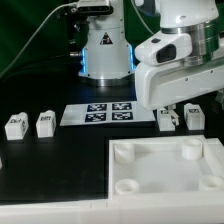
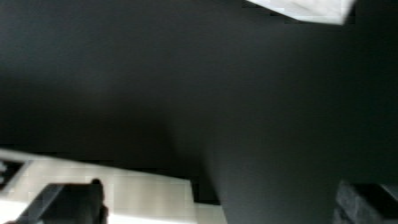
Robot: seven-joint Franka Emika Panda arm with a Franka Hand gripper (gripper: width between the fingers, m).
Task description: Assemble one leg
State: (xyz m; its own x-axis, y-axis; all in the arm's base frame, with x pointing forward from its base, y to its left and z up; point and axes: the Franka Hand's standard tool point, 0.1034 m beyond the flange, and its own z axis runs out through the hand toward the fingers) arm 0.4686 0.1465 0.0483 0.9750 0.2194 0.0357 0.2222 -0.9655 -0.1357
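Observation:
Four small white legs with tag markers stand on the black mat in the exterior view. Two are at the exterior view's left (image 1: 14, 125) (image 1: 44, 123), and two are at its right (image 1: 167, 118) (image 1: 194, 116). My gripper (image 1: 183, 103) is at the left one of the two right legs and partly hides it. In the wrist view the gripper (image 2: 217, 205) is open. Its dark fingertips (image 2: 71, 205) stand wide apart with only black mat and part of a white leg (image 2: 151, 195) between them. A leg shows at the wrist view's lower left.
The large white tabletop panel (image 1: 150, 150) with round corner sockets lies at the front right. The marker board (image 1: 100, 112) lies at the mat's far edge. The robot base (image 1: 105, 50) stands behind it.

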